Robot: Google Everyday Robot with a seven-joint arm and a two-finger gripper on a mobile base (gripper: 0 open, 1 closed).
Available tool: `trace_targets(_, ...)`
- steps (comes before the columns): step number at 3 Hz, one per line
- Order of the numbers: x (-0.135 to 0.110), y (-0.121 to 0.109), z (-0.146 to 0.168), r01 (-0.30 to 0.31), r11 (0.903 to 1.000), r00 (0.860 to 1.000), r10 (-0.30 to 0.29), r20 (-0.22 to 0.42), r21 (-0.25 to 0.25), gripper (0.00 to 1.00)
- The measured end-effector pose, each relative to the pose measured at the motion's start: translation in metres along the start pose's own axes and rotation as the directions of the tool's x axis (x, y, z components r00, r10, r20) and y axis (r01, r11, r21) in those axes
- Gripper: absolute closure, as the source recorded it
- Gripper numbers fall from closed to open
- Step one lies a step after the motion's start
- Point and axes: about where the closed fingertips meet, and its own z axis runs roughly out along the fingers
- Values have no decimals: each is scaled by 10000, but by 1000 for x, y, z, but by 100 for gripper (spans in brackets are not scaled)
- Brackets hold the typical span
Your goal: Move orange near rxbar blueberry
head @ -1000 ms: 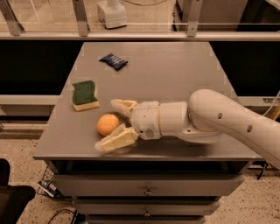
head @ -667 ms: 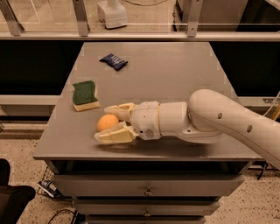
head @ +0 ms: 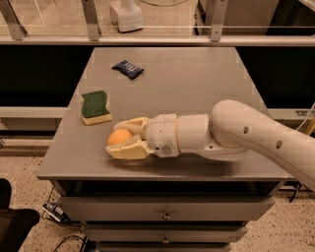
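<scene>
The orange [head: 118, 137] sits near the front left of the grey table [head: 197, 83], between the two cream fingers of my gripper [head: 121, 137]. The fingers have closed in on both sides of the fruit and hold it. My white arm [head: 256, 138] reaches in from the right, low over the table. The rxbar blueberry [head: 127, 69], a dark navy wrapper, lies far back on the left of the table, well away from the orange.
A green-topped yellow sponge [head: 95, 107] lies on the left, just behind and left of the gripper. A white object [head: 126, 15] stands beyond the table's back edge behind a rail. Drawers [head: 167, 214] sit under the table front.
The fingers have closed from a wide spread onto the orange. The arm has stayed in about the same place.
</scene>
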Motion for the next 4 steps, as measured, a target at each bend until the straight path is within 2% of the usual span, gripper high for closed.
trace_targets(1,-1,1,1,20,10000,10000,-20,-2,-29,100)
trace_targets(2,-1,1,1,21,10000,10000,-21,-3,-31,100)
trace_targets(3,-18,-15,-12,35,10000,9999,-35,-135,-24,100)
trace_targets(4,-47,-45,-29,113,9999,9989,-115,-458,-37,100)
